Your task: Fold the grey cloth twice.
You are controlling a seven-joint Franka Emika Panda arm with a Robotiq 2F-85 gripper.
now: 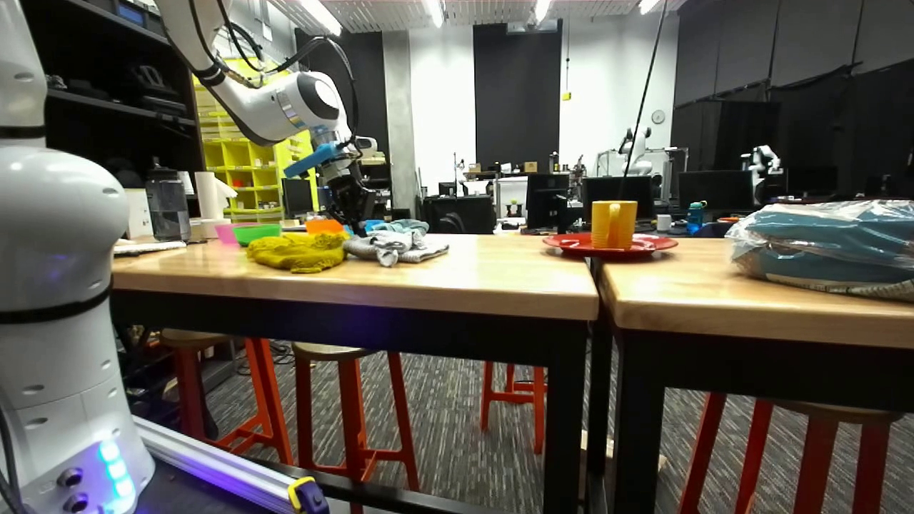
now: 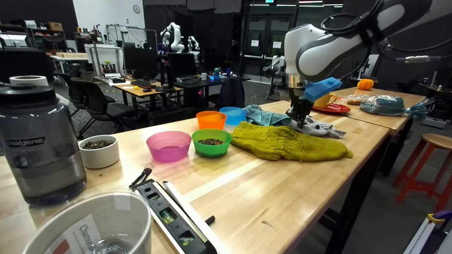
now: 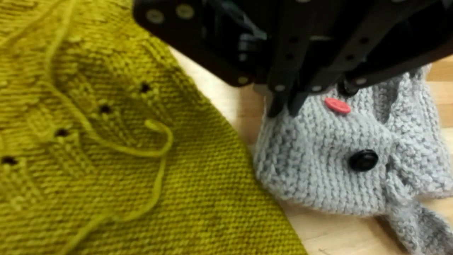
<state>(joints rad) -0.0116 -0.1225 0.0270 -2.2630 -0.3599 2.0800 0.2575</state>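
Note:
The grey cloth (image 3: 318,170) is a knitted piece with black buttons and a red one. It lies bunched on the wooden table, partly overlapping itself, and shows in both exterior views as a small pale heap (image 1: 389,248). My gripper (image 3: 285,110) points down over its edge with the fingertips almost together. A narrow pinch of grey knit shows between the tips, and the fabric rises to them. In an exterior view my gripper (image 2: 300,121) reaches down behind the yellow-green heap. The cloth's far part is hidden under the gripper in the wrist view.
A yellow-green knitted heap (image 2: 286,143) lies right beside the grey cloth. Behind is a bluish cloth (image 2: 266,116). Green (image 2: 212,148), pink (image 2: 168,147), orange (image 2: 211,120) and blue (image 2: 235,114) bowls stand close by. A red plate (image 1: 564,246) bears a yellow mug (image 1: 614,223).

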